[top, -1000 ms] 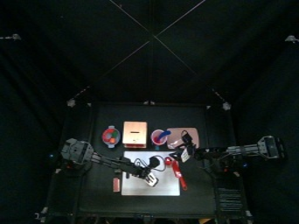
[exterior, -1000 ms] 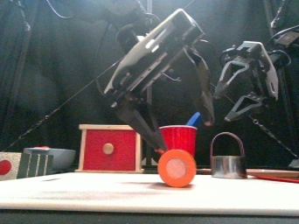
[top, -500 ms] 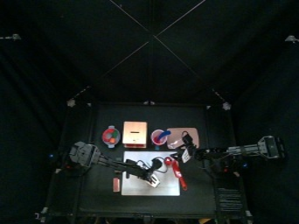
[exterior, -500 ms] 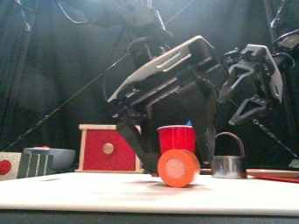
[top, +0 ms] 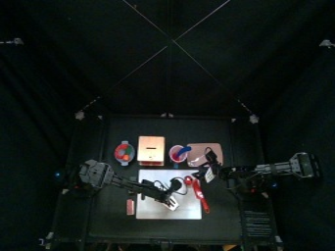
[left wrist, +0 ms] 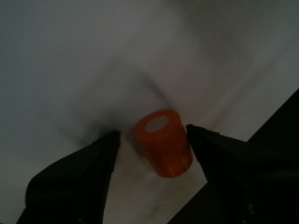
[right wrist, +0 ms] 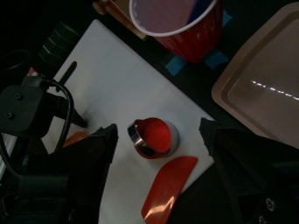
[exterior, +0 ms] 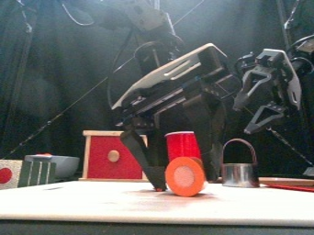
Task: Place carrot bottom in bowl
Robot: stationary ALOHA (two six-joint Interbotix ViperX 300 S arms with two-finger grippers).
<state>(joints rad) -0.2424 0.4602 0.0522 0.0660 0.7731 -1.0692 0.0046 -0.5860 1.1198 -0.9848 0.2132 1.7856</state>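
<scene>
The carrot bottom (exterior: 186, 175), a stubby orange chunk, lies on the white board (exterior: 110, 204) near the table's front. My left gripper (exterior: 185, 182) is down at the board, open, with one jaw on each side of the chunk. In the left wrist view the carrot bottom (left wrist: 165, 145) sits between the spread jaws of that gripper (left wrist: 149, 136), touching neither. The bowl (top: 123, 150), grey, stands at the back left. My right gripper (exterior: 262, 115) hangs open above the right side.
A red and wood box (exterior: 113, 156), a red cup (exterior: 186, 144) and a metal cup (exterior: 240, 170) stand behind the chunk. The right wrist view shows a round red object (right wrist: 155, 135), a red strip (right wrist: 170, 188) and a pink tray (right wrist: 263, 79).
My left gripper has come down to the board and now straddles the carrot bottom, jaws still open. The right gripper has stayed raised and open.
</scene>
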